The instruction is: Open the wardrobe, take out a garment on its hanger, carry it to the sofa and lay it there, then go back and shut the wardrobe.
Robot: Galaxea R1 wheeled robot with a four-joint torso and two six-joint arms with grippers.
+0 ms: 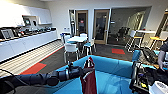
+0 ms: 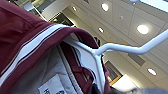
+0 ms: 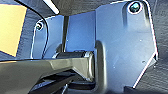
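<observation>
My left arm reaches in from the left, and my left gripper [image 1: 85, 71] holds up the maroon garment [image 1: 88, 80], which hangs straight down in front of the blue sofa [image 1: 112, 71]. The garment's lower part hangs before the sofa's seat. In the left wrist view the garment [image 2: 27, 32] shows its white trim and grey lining close up. The thin white hanger [image 2: 120, 48] runs through its collar, with ceiling lights behind it.
White tables and chairs [image 1: 75, 43] stand beyond the sofa on dark carpet. A long white kitchen counter [image 1: 25, 43] runs along the left wall. A person [image 1: 163, 56] sits at the right by dark equipment [image 1: 140, 80]. Wooden doors [image 1: 101, 26] are at the back.
</observation>
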